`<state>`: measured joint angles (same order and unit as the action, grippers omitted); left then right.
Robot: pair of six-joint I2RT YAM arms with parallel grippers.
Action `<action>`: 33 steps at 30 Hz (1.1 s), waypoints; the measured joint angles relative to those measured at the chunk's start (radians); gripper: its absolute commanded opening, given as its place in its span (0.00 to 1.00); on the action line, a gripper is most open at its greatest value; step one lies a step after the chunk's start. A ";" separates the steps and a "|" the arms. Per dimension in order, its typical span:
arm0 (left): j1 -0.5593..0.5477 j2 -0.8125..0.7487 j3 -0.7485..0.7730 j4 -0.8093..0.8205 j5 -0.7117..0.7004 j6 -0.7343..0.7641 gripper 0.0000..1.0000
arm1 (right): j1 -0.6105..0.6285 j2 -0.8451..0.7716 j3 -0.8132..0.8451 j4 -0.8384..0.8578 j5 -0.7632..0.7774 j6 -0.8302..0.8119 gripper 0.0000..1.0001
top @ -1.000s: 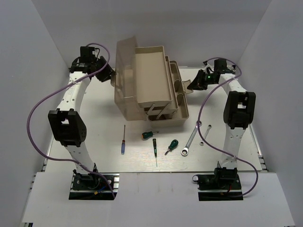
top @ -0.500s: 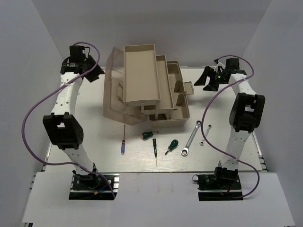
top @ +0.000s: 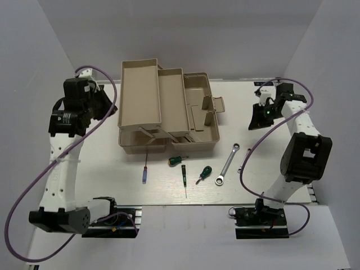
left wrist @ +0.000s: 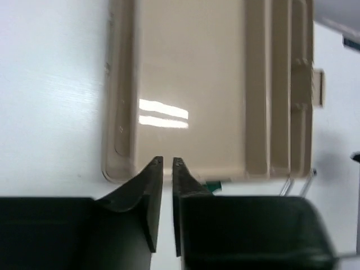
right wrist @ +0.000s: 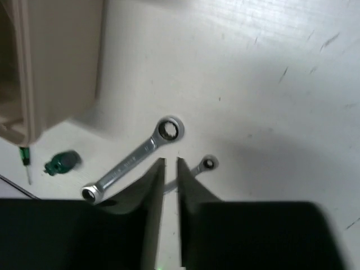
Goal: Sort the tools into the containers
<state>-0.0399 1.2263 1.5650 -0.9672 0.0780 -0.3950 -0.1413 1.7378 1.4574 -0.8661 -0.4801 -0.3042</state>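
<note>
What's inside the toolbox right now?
The top tray and second tray look empty, and the open part of the base shows no tools. The trays cover the rest of the base, so that part can't be checked.

White bench point(top: 112, 169) fills middle of top view, surface matt, paler toward far edge. In right wrist view same surface shows several short dark scratches and scuffs, mostly at upper right. In left wrist view it is plain white, slightly blurred. Thin metal rail point(top: 311, 194) runs along right bench edge; similar silver strip point(top: 185, 206) along near edge. White front panel point(top: 185, 239) lies below it, lower than bench level. Three plain white walls close area: back wall point(top: 185, 28), left wall point(top: 22, 101), right wall point(top: 337, 73), side ones slanting outward in view.
</note>
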 measured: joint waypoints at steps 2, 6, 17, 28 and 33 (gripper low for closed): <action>-0.022 -0.050 -0.032 -0.032 0.033 0.029 0.42 | 0.012 -0.039 -0.070 -0.021 0.045 -0.026 0.29; -0.056 -0.146 -0.160 -0.104 0.108 0.054 0.53 | 0.047 -0.091 -0.211 -0.054 0.165 -0.003 0.47; -0.126 -0.262 -0.476 -0.171 0.245 0.037 0.60 | 0.138 -0.066 -0.345 -0.043 0.379 0.221 0.54; -0.239 -0.267 -0.662 -0.116 0.237 0.023 0.61 | 0.228 0.027 -0.399 0.036 0.503 0.406 0.33; -0.325 -0.217 -0.667 -0.055 0.190 -0.006 0.61 | 0.226 0.031 -0.400 0.028 0.543 0.463 0.00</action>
<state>-0.3653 1.0092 0.8982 -1.0222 0.2676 -0.4011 0.0849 1.7691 1.0576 -0.8383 0.0628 0.1589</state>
